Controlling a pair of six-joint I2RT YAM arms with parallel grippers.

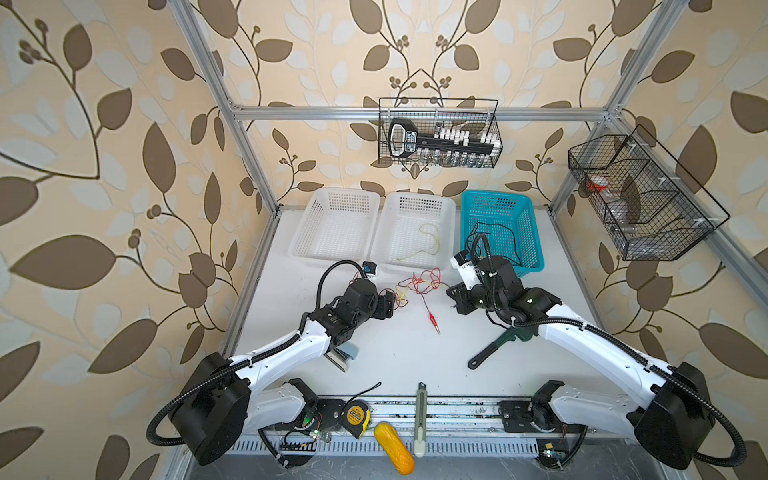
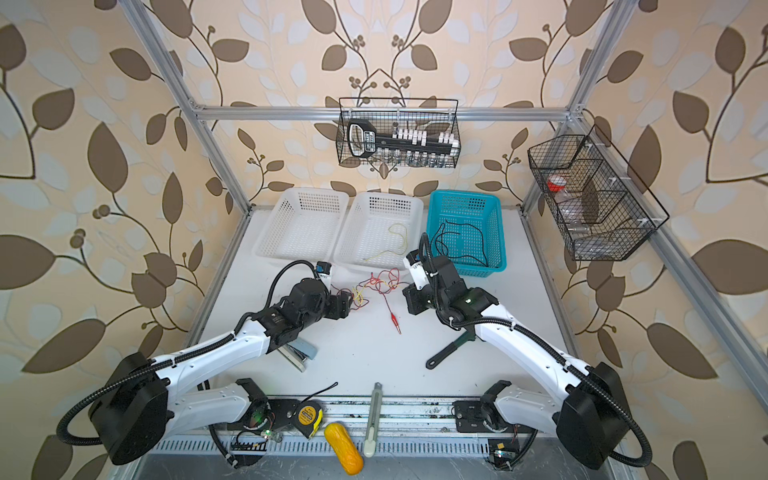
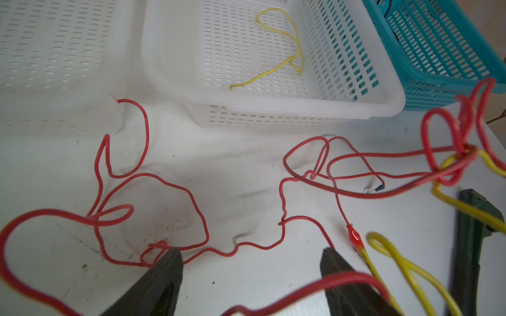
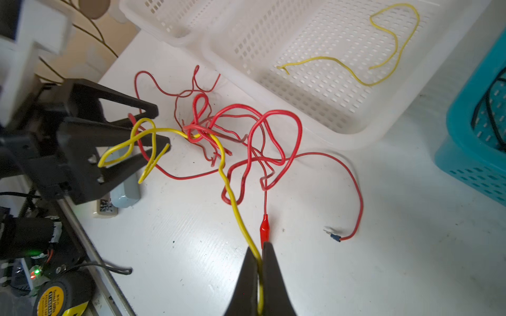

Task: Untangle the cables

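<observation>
**Cables** [image 1: 419, 284]: red and yellow tangle on the white table [image 1: 395, 365], centre of both top views, just in front of the middle white basket [image 1: 419, 203], between the two grippers. One loose yellow cable [image 1: 430, 241] inside that basket. Black cable [image 1: 500, 232] inside the teal basket [image 1: 496, 203], right of centre. Red alligator clip [image 1: 434, 322] lying below the tangle. Blue crimp terminal [image 4: 335, 236] on a thin red end.

**Left gripper** [image 4: 161, 125]: jaws wide apart, closed on nothing. Yellow loop hanging beside the fingers, red strand passing between them.

**Right gripper** [image 4: 260, 253]: jaws together, clamped on a yellow strand [image 4: 232, 191] leading up into the knot.

**Surroundings:**
- Second white basket [image 1: 338, 203] at left.
- Grey stapler [image 1: 343, 357], half hidden under the left arm.
- Black wrench [image 1: 488, 353], partly under the right arm.
- Teal basket's near left corner covered by the right wrist.
- Along the lower edge: yellow tape measure [image 1: 358, 415], utility knife [image 1: 421, 419], yellow oblong object [image 1: 394, 449].
- Wire racks on the back wall [image 1: 384, 124] and the right frame [image 1: 648, 199].

**Writing:** black print on the tape-measure label, "STANDARD" legible in the right wrist view. Label on the black tool in the back rack too small to read.
</observation>
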